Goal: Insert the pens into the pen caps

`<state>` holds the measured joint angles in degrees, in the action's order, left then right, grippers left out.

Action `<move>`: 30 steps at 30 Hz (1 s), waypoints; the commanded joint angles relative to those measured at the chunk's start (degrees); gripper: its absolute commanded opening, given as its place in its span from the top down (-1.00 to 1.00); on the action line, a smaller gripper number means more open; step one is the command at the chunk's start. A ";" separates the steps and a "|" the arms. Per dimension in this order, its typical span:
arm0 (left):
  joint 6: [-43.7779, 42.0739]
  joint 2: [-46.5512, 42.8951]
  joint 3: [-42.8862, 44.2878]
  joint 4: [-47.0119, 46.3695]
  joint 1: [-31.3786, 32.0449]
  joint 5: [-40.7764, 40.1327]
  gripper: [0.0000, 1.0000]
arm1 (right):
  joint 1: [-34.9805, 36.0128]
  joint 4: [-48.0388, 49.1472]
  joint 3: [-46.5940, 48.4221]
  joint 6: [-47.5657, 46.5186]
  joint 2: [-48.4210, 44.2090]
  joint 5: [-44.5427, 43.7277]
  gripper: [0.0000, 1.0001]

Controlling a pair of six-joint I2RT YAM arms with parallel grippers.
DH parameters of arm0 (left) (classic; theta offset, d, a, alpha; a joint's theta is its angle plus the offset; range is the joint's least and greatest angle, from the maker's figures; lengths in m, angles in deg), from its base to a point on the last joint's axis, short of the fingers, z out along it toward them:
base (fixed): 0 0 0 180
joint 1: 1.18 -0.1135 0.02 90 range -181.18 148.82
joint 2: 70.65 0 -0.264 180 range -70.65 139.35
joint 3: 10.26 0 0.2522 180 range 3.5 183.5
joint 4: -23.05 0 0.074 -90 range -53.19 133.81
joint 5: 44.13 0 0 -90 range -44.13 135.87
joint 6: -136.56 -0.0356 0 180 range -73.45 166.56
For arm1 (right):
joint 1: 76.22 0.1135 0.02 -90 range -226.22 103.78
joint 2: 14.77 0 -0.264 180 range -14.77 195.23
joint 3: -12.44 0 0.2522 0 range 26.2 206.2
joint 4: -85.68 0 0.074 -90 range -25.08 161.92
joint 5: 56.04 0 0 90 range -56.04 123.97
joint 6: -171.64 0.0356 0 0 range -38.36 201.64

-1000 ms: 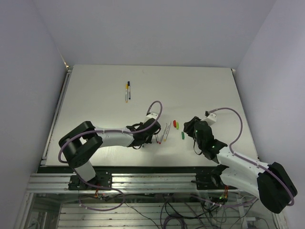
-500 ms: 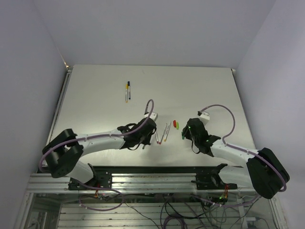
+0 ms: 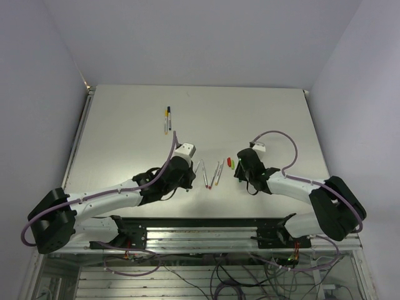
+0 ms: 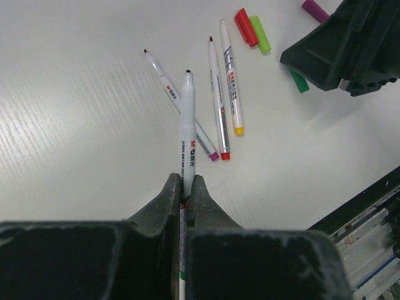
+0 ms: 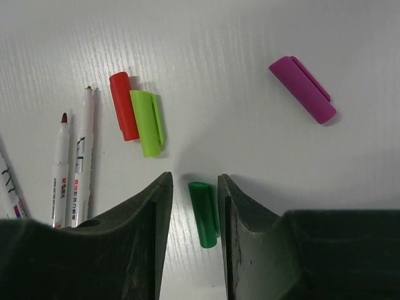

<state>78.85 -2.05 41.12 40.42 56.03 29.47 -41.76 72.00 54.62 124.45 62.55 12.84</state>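
green cap (image 5: 204,214) lies on the counter between the open right jaws, long axis parallel to them; left jaws clamp a pen (image 4: 187,119).

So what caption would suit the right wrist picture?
Open right gripper straddling the green cap; red cap, lime cap and magenta cap lie nearby.

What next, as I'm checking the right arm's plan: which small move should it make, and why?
Probably close the right gripper on the green cap. Its open fingers straddle that cap, one on each side, and the left gripper holds a pen clamped, so a cap in hand looks like the missing piece.
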 commanded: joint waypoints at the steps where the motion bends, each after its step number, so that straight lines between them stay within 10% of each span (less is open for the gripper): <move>1: 0.42 -3.26 -2.17 -7.30 -0.03 -0.73 0.86 | -0.17 -4.64 3.29 -0.67 2.70 0.64 0.30; 24: 0.18 -3.16 -3.16 -9.90 -1.36 2.01 0.86 | 5.61 -19.31 9.57 5.71 10.21 -8.10 0.34; 30: 0.66 -3.90 -3.46 -9.52 -1.67 1.69 0.86 | 5.68 -20.24 9.95 5.58 11.43 -7.89 1.00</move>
<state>79.00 -4.83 38.26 32.93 54.87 30.19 -36.28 56.18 65.88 129.21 71.93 4.51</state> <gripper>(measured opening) 0.098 0.120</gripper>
